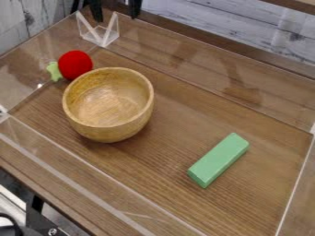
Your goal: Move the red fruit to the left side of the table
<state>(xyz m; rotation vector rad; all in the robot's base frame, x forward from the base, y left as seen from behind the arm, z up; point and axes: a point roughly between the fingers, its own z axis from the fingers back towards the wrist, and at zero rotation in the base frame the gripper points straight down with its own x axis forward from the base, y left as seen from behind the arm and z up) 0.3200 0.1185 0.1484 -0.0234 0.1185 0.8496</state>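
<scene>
1. So the red fruit is sitting on the bench way over by the left clear wall, just beside the rim of the wooden bowl. Can't tell if it's actually touching the bowl or just really close. Its little green leaf bit pokes out on the side facing the wall.

2. The hand is up at the top edge of the shot, well apart from the fruit, and mostly cut off. You can only see some dark bits, so honestly I cannot tell whether it's spread or pressed together. It isn't holding anything that I can see.

3. How it'll handle: my guess is a light, soft felt toy. It's glossy and round, so probably slippery and happy to roll or squirt out if you pinch it off-centre. Doesn't look fragile.

4. Where to grab: I'd come straight down and pinch across the widest part of the red body, not the leaf, which looks too small to hold.

5. Watch out: the bowl on one side and the wall on the other leave tight room, so I'd line the fingers up along the free gap rather than toward the bowl.

6. The green block is far off to the right, no bother.
</scene>
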